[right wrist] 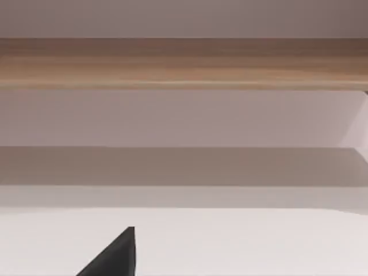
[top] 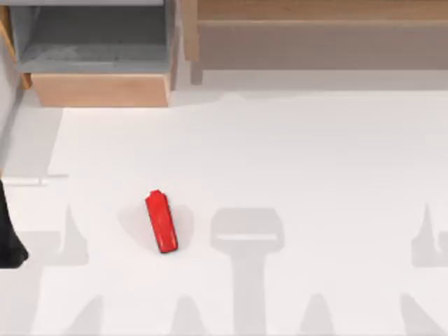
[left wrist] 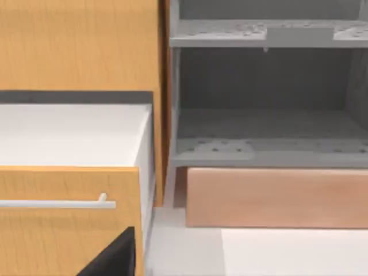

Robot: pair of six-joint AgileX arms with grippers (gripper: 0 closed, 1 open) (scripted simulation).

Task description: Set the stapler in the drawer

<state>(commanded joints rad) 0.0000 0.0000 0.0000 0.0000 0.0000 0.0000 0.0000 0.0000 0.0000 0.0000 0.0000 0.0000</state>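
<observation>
Red stapler (top: 161, 221) lies flat on the white table (top: 315, 161), left of centre in top view, well apart from everything else. Long axis runs roughly front-to-back w/ a slight tilt; notched squarish end toward the far side, rounded end toward the near side. Nothing touches it.

Drawer (top: 98, 89) sits at far left of the table, pulled open: orange-wood front with a pale handle, white walls & floor behind it. In left wrist view a grey shelf unit shows its tan base panel w/ grey shelves above, beside the open drawer's orange-wood front carrying a thin pale handle (left wrist: 57, 202).

Long brown wooden ledge (top: 315, 28) spans far side, right of the drawer; also across right wrist view (right wrist: 184, 60).

Left arm (top: 8, 238) is a dark shape at the left edge of top view, parked. Pincers: can't tell how far apart the fingers are on either arm; a dark wedge sits at the edge of each wrist view, no more. Neither holds the stapler.
</observation>
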